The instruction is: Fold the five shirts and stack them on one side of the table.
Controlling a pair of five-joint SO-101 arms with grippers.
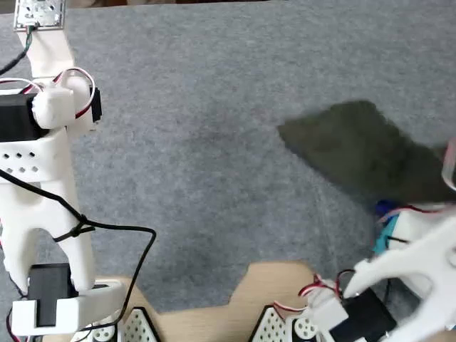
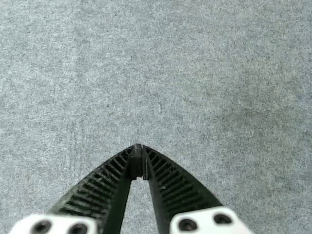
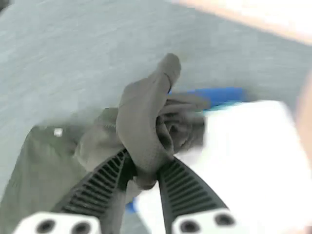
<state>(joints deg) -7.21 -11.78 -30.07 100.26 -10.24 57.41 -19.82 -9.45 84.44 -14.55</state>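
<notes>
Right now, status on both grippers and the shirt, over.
Left gripper shut, empty, over gray mat. Right gripper shut on dark olive shirt, bunched at the pinch. Blurred white thing close beside it.

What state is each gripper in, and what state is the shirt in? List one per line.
left gripper: shut, empty, over the grey mat.
right gripper: shut on the dark shirt.
dark shirt: bunched, not folded, pinched by the right gripper.

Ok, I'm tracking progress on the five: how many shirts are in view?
1 for sure: the dark olive shirt, bunched in the right gripper. A blue patch and a white patch beneath it may be more shirts; I cannot tell.
</notes>
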